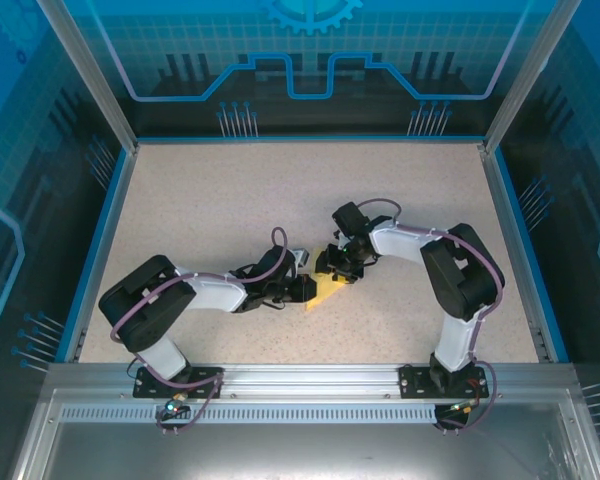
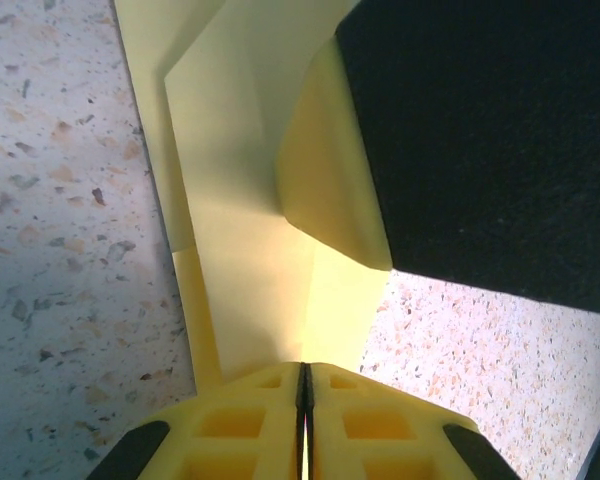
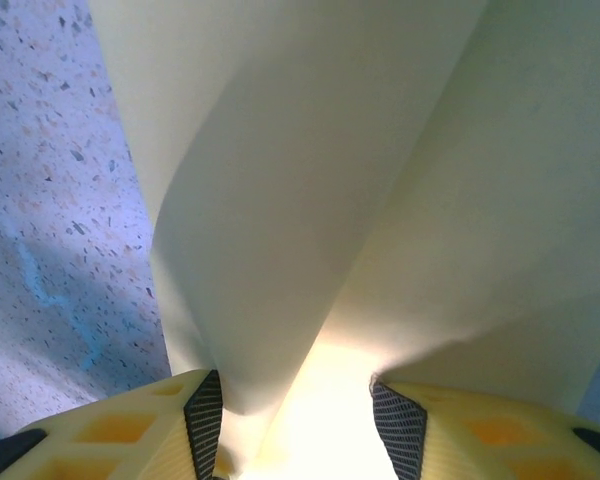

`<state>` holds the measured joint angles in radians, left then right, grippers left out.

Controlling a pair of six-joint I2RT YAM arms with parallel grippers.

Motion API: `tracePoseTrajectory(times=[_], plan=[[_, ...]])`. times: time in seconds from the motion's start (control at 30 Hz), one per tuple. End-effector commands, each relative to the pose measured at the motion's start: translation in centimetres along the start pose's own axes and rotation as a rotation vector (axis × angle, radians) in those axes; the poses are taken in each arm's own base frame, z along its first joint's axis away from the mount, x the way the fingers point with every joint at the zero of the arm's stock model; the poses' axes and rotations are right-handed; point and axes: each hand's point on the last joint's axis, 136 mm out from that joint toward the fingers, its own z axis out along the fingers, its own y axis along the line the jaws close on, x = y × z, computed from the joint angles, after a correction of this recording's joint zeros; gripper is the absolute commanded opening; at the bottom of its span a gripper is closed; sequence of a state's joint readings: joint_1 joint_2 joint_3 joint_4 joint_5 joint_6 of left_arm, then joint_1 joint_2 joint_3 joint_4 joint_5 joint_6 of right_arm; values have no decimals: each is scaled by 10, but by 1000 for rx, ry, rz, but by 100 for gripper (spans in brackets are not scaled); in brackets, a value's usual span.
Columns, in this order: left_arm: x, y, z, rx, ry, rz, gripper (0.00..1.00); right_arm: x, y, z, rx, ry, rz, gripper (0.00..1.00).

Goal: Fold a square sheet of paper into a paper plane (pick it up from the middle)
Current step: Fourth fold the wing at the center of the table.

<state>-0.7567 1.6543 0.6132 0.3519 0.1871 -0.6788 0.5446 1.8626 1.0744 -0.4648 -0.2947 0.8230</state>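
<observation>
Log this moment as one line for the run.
left gripper: nearly shut over paper | right gripper: open, paper between jaws | paper: partly folded

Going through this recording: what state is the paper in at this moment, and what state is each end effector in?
paper: creased, partly folded, one flap curled.
left end effector: nearly shut over the paper.
right end effector: jaws apart, with a bowed fold of paper between them.
</observation>
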Motion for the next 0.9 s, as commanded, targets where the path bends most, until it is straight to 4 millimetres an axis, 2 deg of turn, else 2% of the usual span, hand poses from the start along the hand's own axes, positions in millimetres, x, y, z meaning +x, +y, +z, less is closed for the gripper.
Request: tracePoseTrajectory(times=[0.0,0.13,0.3,0.53,0.73,0.87], plan=[[-13,-15,-10,24,-49,18,12,27,-90,39,332,85,71,50],[-27,-19,-28,30,-140,-16,12,27,-93,43,342,92,82,48],[-34,-11,-35,-18,-192,-56,13,27,-94,46,358,97,76,49],[-29,-24,-26,54,-141,-41,12,28,-98,50,381,107,95,50],[-20,-20,-14,62,-95,-52,11,28,-98,52,382,116,95,53],[-19,-25,-11,94,-87,-50,11,30,-102,54,394,123,100,53]])
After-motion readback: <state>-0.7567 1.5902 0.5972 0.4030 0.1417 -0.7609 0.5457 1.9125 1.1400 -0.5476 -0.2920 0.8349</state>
